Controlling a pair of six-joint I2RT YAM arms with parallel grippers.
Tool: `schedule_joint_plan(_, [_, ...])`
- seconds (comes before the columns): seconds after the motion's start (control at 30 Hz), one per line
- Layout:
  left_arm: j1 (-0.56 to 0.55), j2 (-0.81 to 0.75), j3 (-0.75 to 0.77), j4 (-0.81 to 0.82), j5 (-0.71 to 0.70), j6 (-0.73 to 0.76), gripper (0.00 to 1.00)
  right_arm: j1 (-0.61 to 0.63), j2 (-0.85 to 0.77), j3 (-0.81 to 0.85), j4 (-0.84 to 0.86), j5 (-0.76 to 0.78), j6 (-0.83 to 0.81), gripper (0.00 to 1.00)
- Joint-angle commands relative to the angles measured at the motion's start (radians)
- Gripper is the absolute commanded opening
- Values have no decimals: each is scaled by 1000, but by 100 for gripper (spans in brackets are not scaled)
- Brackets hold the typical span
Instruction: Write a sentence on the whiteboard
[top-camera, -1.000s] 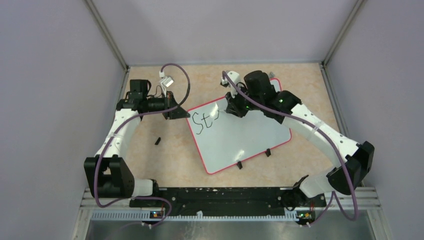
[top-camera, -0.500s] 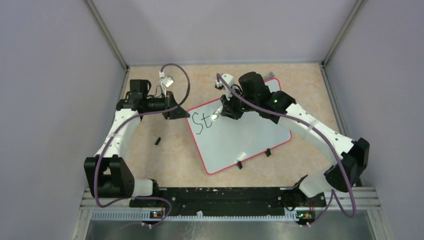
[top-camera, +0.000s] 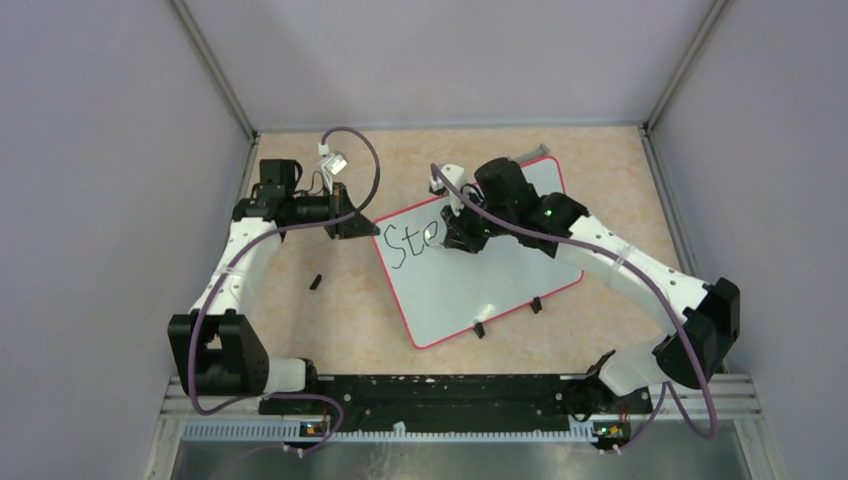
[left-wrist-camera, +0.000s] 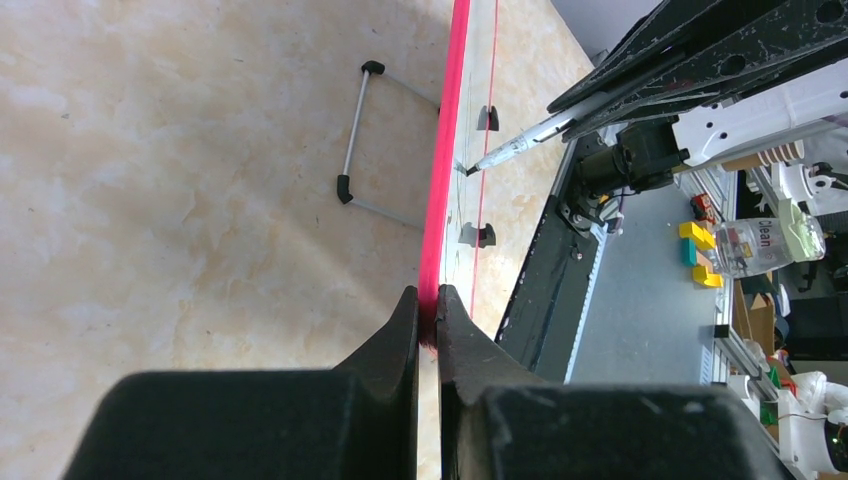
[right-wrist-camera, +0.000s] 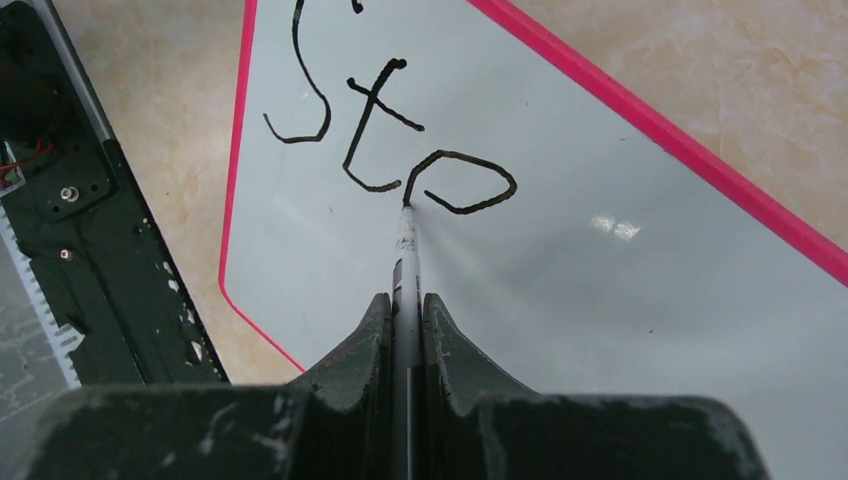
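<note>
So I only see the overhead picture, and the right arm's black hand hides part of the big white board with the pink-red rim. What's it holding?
Observer: A thin pale marker pen, clamped in the right gripper, its tip on the whiteboard.
Visitor: Where exactly is the tip?
Observer: At the open end of the third letter's loop in the black lettering, after a large S and a t.
Visitor: And the left arm?
Observer: The left gripper is shut on the board's pink-red rim, pinching the edge.
</note>
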Motion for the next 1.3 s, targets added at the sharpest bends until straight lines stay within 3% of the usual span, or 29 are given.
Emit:
schedule_joint_plan(0.0, [-4, -13, -10, 15, 32, 34, 0, -2, -30, -25, 15, 66, -14, 0])
schedule_joint_plan(0.8, [-3, -11, -8, 17, 33, 25, 0, -57, -83, 78, -68, 26, -54, 0])
schedule_joint_plan(1.27, [-4, -17, -11, 18, 32, 28, 0, -76, -25, 109, -40, 36, -54, 0])
